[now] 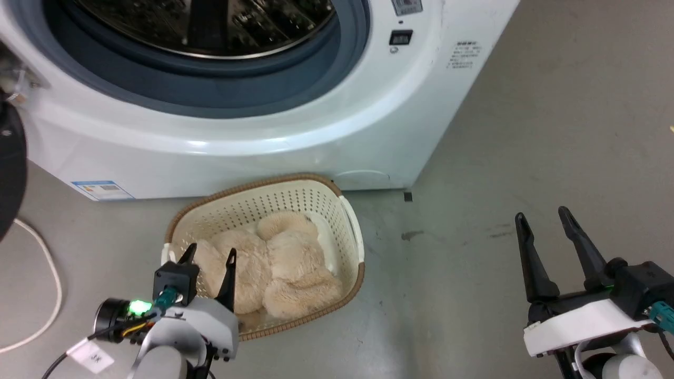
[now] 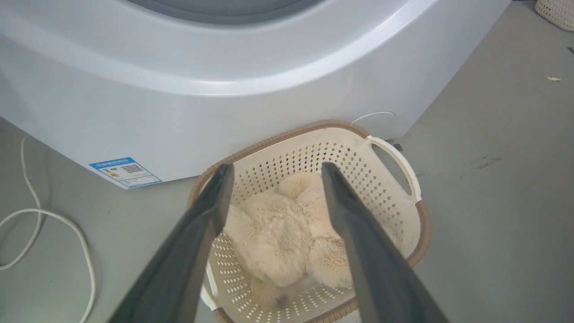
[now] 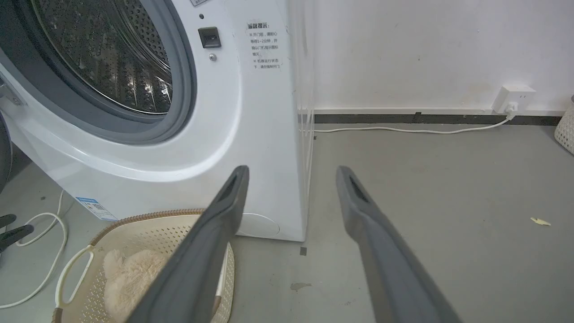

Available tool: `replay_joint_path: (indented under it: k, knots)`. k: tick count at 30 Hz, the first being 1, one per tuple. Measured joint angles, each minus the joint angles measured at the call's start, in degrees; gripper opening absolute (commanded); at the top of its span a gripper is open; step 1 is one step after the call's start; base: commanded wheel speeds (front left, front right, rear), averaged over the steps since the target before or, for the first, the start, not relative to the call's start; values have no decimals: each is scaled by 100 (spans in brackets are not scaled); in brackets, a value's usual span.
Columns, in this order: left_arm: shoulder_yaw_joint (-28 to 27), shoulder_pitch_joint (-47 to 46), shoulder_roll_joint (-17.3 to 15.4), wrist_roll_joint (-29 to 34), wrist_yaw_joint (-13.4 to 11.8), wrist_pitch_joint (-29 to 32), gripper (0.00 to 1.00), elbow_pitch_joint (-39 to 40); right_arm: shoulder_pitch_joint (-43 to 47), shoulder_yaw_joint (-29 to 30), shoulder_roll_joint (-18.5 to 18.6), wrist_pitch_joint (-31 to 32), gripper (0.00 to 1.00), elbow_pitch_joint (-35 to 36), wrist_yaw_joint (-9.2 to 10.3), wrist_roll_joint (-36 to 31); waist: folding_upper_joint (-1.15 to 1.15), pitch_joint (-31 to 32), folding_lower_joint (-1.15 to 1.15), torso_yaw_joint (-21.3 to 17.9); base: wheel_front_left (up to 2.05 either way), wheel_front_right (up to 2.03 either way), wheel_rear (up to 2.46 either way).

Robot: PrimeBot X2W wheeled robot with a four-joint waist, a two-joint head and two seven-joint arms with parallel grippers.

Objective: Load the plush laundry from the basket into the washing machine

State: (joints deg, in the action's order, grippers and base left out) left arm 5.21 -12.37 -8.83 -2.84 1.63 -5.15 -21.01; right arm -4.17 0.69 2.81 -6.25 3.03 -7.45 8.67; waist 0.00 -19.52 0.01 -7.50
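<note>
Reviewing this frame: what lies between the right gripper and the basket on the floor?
In the head view, bare grey floor with a small dark stain lies between the open right gripper and the basket; nothing stands there.

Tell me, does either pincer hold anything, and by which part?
Nothing is held. Left pincer: open above the plush bundle in the basket. Right pincer: open over the floor.

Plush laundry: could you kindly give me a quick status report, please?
Left tool open over basket. Right tool open, off over floor. Plush laundry in basket, ungrasped. Washer drum open, nothing blocking.
</note>
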Motion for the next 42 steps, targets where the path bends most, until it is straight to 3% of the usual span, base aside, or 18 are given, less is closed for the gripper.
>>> replay_joint_path:
  k: [11,18,33,42]
  knots:
    - [158,-440,-205,-71,64,137,100,-554,-145,-13,0,-111,100,85,0,252,0,-443,-1,-184,0,0,0]
    - [225,-734,-437,-107,77,541,100,-1083,-213,-56,0,-198,100,109,0,450,0,-782,0,-335,0,0,0]
    - [775,-1674,-965,25,210,1101,100,-1664,-412,-296,0,-368,100,134,0,814,0,-1598,-1,-745,0,0,0]
    - [1093,-2108,-1470,63,320,1727,100,-1980,-595,-422,0,-491,100,172,1,1081,0,-2119,-1,-1042,0,0,0]
